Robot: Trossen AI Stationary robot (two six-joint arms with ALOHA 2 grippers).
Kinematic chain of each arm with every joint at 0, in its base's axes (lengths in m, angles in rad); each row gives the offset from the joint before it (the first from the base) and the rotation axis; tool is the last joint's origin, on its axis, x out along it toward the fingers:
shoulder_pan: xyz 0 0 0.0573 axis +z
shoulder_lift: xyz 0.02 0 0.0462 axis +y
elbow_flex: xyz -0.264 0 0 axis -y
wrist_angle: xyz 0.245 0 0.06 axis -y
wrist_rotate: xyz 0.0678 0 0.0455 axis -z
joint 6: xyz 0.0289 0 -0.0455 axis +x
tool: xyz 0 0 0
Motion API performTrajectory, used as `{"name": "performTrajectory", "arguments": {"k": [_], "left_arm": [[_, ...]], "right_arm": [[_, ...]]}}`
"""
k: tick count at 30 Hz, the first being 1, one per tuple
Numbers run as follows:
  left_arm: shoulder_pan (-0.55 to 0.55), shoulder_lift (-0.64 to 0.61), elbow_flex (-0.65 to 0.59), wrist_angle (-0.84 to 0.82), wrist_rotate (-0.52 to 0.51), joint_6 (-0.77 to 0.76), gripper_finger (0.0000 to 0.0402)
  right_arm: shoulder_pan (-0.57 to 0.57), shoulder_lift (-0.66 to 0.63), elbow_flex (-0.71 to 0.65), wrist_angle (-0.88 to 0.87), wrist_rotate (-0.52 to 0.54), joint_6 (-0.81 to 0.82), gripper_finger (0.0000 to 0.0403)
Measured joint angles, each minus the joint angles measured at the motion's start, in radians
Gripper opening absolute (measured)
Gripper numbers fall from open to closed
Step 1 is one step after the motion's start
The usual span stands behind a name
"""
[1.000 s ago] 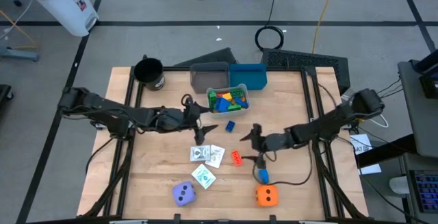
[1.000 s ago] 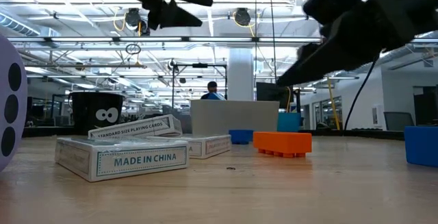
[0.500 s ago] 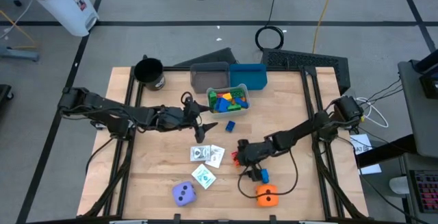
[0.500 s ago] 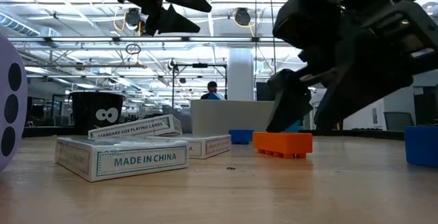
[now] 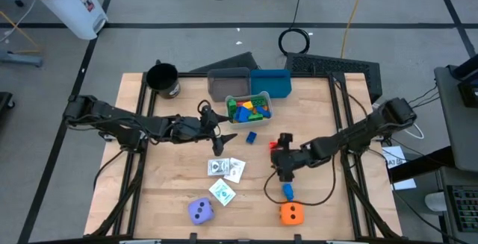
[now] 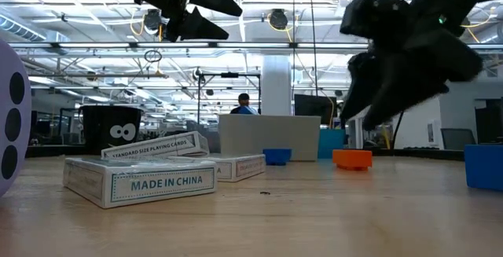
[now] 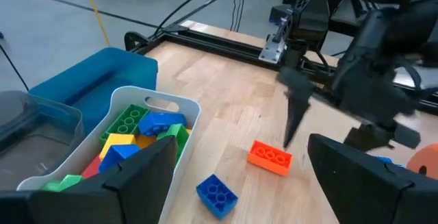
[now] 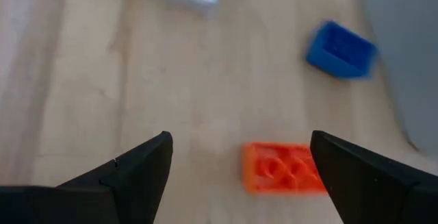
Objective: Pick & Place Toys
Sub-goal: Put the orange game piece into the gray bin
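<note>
Right gripper (image 5: 280, 154) hangs with its fingers wide apart, holding nothing. It has pulled up and back a bit from where it reached a moment ago. The white bin (image 5: 263, 98) already has many blocks in it. The orange block (image 8: 284, 168) now lies flat on the table nearer that bin, so it got shoved, not picked up. From above, the gripper hides most of it. Left gripper (image 5: 220, 133) waits spread wide near the blue block (image 5: 252, 136).

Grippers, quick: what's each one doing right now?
Left gripper: open, empty, beside the white bin.
Right gripper: open, empty, above the orange plastic block.
</note>
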Motion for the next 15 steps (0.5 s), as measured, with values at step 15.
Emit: {"name": "performTrajectory", "arguments": {"k": [15], "left_arm": [[0.0,0.0,0.0,0.0,0.0,-0.011,0.0335]], "right_arm": [[-0.117,0.018,0.001,-0.087,0.019,0.449,0.0336]]}}
